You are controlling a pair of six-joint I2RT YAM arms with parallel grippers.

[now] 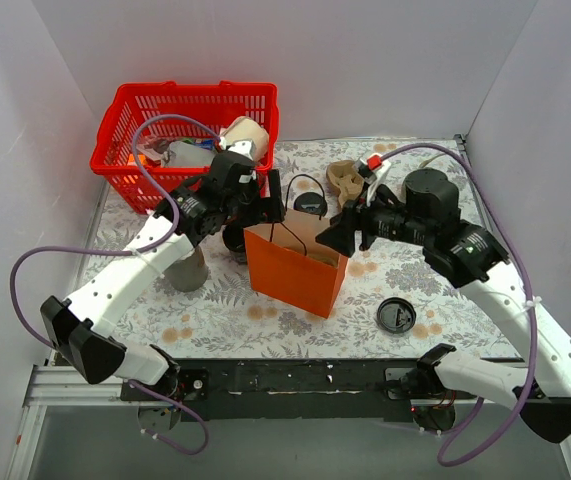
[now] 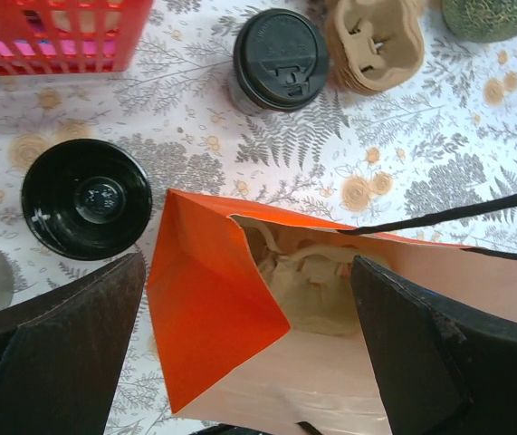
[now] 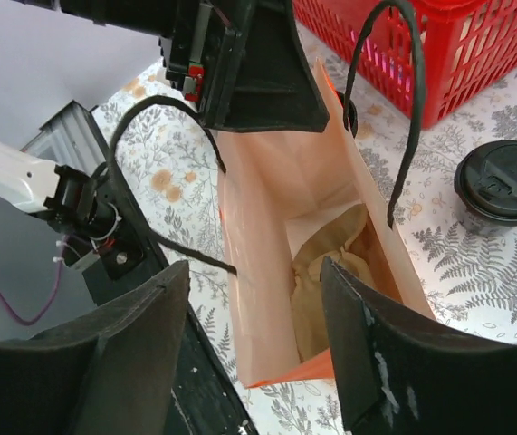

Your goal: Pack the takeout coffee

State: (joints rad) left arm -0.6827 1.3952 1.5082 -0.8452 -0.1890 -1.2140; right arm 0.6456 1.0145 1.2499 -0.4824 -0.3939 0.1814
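Progress: incomplete; takeout coffee (image 2: pixel 86 198) stands on the table (image 2: pixel 421 154) just beside the orange bag (image 2: pixel 213 326), not yet inside. My left gripper (image 2: pixel 249 272) and right gripper (image 3: pixel 253 272) both hang open, empty, at the bag's mouth.

cups (image 2: pixel 86 198) (image 2: pixel 281 59) (image 1: pixel 187 272) 3 | bag (image 1: pixel 290 270) 1 | basket (image 1: pixel 195 88) 1 | loose lid (image 1: pixel 396 315) 1 | carriers 2
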